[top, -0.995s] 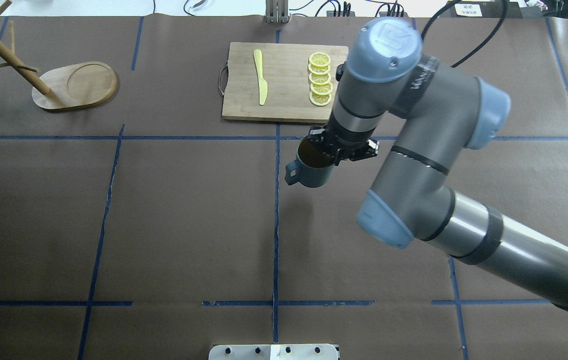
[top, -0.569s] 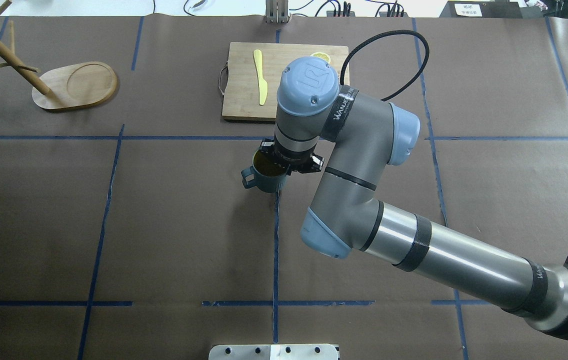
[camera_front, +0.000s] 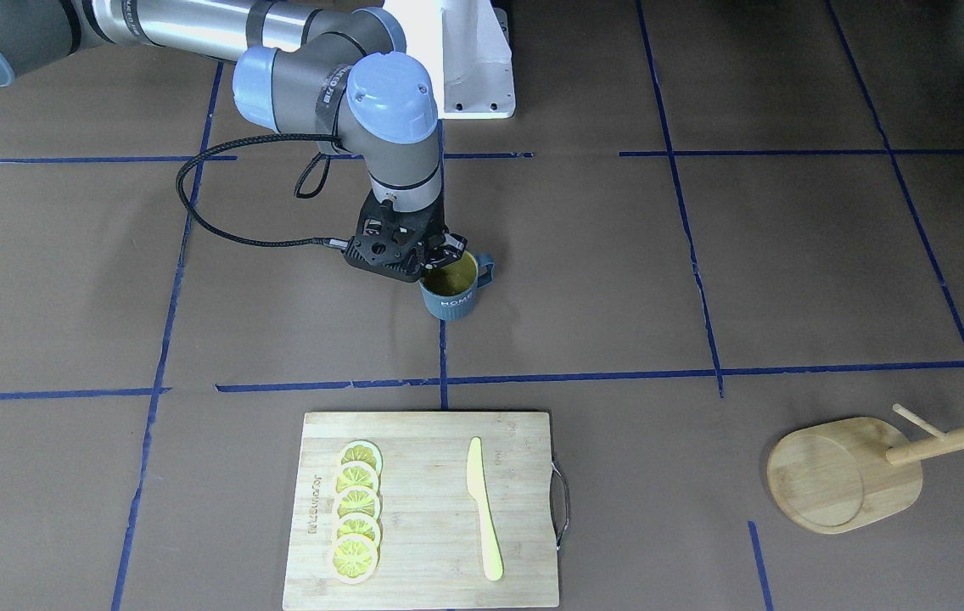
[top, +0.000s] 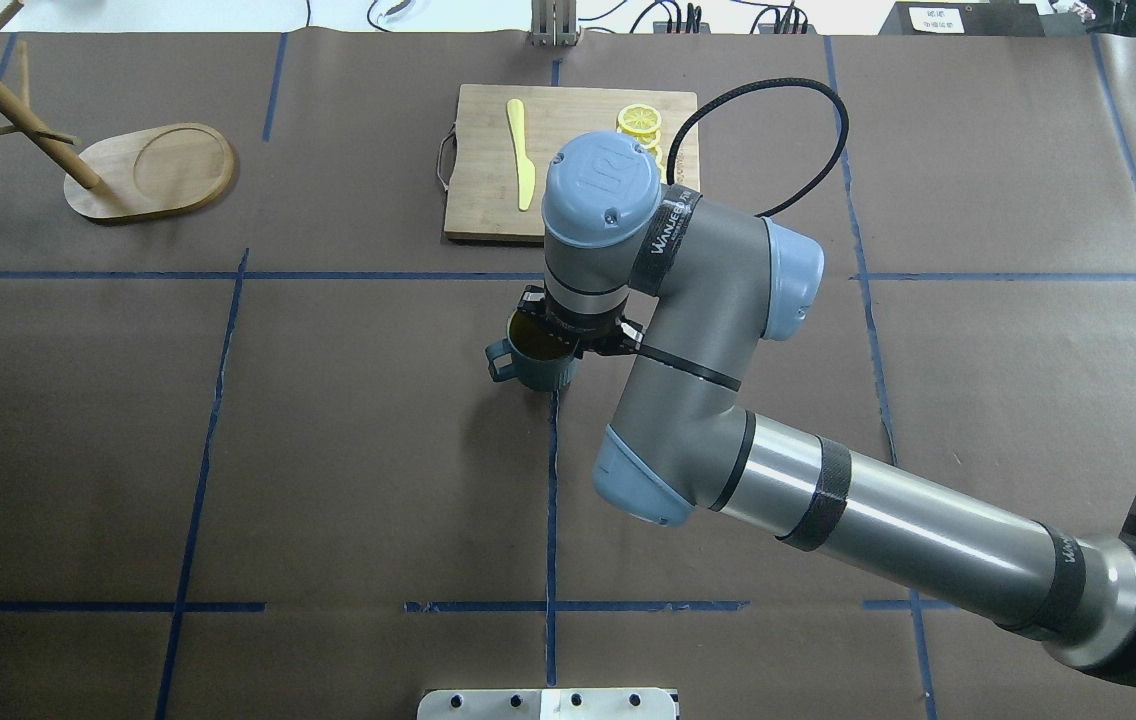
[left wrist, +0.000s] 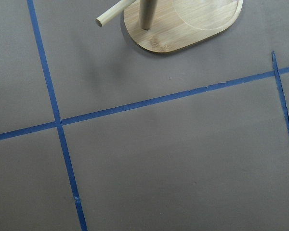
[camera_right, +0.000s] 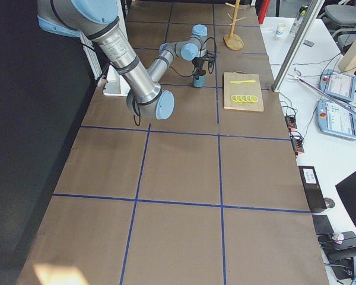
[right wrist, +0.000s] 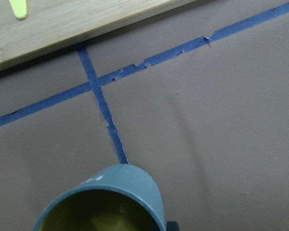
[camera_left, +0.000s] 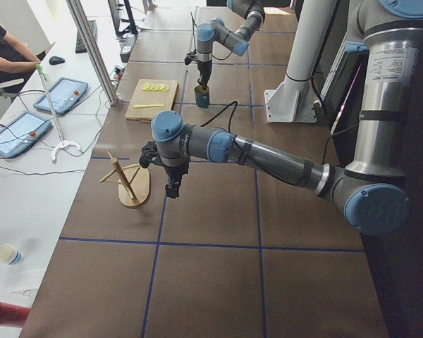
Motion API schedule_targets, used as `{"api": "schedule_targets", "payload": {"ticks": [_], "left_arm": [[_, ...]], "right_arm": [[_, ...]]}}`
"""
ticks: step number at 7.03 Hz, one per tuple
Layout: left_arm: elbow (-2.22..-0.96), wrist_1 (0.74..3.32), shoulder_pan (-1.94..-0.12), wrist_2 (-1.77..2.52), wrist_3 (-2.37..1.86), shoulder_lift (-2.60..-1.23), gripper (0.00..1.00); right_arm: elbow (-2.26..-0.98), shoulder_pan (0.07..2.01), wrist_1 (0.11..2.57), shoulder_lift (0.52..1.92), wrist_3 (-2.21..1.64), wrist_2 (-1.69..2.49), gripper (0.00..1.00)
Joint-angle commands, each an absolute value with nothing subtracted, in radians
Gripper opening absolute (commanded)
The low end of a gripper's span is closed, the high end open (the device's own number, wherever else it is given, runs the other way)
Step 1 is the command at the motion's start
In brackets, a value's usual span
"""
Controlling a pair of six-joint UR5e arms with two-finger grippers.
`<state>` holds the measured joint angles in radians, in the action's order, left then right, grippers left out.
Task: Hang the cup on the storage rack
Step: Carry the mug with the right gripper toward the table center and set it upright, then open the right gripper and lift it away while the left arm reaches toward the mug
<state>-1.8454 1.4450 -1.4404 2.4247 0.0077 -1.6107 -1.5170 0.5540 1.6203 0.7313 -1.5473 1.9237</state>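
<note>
Dark blue-grey ribbed mug [camera_front: 451, 297] with a yellow-green inside was upright near the middle of the brown table [camera_front: 787, 280], its rim pinched from above by the right gripper [camera_front: 438, 257]. The light wooden mug tree [top: 153, 170] stood well apart at the far left. The left gripper [camera_left: 172, 189] hung near it; spread or pressed together, I could not tell.

The cup [right wrist: 135, 185] is occupying the bottom edge, cut off by the frame. Its blue-grey wall and yellow-green inside are showing. Brown worktop [right wrist: 221, 134] is filling most of the view. Two blue tape lines [right wrist: 106, 120] are crossing above the cup. One, with a frayed edge, is running diagonally from lower left to upper right. The other is running from the board [right wrist: 77, 19] down to the cup's rim. The board is lying along the top left, carrying a yellow knife tip [right wrist: 18, 7].
</note>
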Motion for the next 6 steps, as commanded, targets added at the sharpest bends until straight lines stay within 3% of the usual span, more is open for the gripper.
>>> {"api": "schedule_targets", "payload": {"ticks": [1,4,6], "left_arm": [[-1.844,1.445,-1.44,2.424,0.008,-1.611,1.0],[-1.897,1.443,-1.437,2.424,-0.029,-1.62,1.0],[-2.087,1.439,-1.286,2.41,-0.272,-1.611,1.0]], "right_arm": [[-1.525,0.554,1.631,0.738,-1.548,1.921,0.99],[-1.615,0.577,1.664,0.742,-1.548,1.931,1.0],[-1.687,0.624,1.704,0.779,-1.534,1.94,1.0]]}}
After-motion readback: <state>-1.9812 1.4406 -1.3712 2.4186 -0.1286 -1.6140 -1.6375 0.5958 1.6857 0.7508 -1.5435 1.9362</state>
